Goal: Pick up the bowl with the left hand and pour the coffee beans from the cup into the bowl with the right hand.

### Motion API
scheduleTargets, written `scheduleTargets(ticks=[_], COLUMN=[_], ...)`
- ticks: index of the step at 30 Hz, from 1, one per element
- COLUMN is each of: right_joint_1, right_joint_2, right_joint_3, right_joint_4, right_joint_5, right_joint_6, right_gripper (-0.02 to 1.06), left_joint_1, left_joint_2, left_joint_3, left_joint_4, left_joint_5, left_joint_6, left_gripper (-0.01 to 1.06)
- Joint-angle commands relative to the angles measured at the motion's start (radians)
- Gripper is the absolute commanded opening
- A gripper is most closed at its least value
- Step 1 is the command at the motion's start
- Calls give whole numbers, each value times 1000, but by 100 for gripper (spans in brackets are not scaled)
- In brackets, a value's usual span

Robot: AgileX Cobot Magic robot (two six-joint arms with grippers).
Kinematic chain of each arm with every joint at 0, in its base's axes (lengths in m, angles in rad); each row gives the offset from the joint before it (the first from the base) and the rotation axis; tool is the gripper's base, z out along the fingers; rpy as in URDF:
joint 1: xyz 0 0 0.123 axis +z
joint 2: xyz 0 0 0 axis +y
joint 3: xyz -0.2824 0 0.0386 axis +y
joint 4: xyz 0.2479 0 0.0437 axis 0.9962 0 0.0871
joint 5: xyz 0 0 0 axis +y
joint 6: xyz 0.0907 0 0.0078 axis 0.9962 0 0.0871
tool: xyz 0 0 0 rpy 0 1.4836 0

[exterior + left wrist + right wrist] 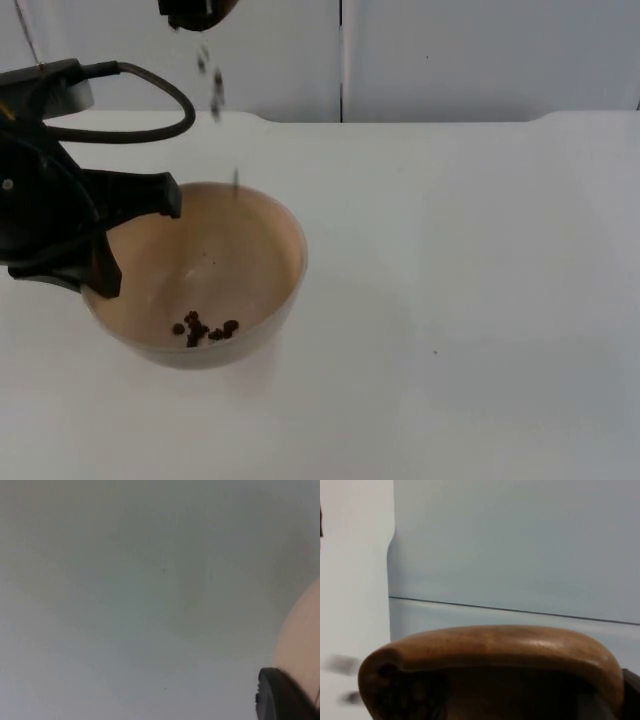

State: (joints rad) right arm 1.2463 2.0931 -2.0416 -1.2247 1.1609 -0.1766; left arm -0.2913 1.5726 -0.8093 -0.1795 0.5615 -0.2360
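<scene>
Presently, item one: the left gripper (130, 240), black, is clamped on the near-left rim of the bowl (215, 290), one finger set over the rim inside and the other outside against the wall. In the left wrist view a black fingertip (280, 697) is seen against the bowl's pale outer wall (302, 645), with the white table (125, 605) behind.

Item two: the bowl, beige and round, is held by that gripper over the table (480, 300); whether its base touches the table cannot be told. A small cluster of coffee beans (205, 329) lies at the bottom of the bowl, towards its near side.

Item three: a thin stream of falling beans (215, 95) is seen above the bowl's far rim, dropping from the cup (195, 12).

Item four: the cup, brown, is tilted above and behind the bowl. In the right wrist view its rounded brown rim (490, 650) and dark mouth are seen on their side, with blurred beans (342, 665) just past the lip.

Item five: the right gripper is located at the cup, above and behind the bowl; its grasp cannot be told.

Item six: the grey partition wall (480, 55) stands behind the bowl, at the table's far edge.
</scene>
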Motion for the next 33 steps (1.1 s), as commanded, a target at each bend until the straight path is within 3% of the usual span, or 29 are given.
scheduleTargets(ticks=[1, 33], right_joint_1=[14, 19], right_joint_2=[-11, -11], right_joint_3=[-10, -10], right_joint_4=[-46, -37], right_joint_5=[9, 17], right_joint_6=[8, 11], right_gripper=[0, 0], left_joint_1=[3, 3], left_joint_2=[-7, -7], left_joint_3=[-4, -4], left_joint_4=[-14, -16], left_joint_5=[-7, 1], left_joint_6=[-4, -4], left_gripper=[0, 0])
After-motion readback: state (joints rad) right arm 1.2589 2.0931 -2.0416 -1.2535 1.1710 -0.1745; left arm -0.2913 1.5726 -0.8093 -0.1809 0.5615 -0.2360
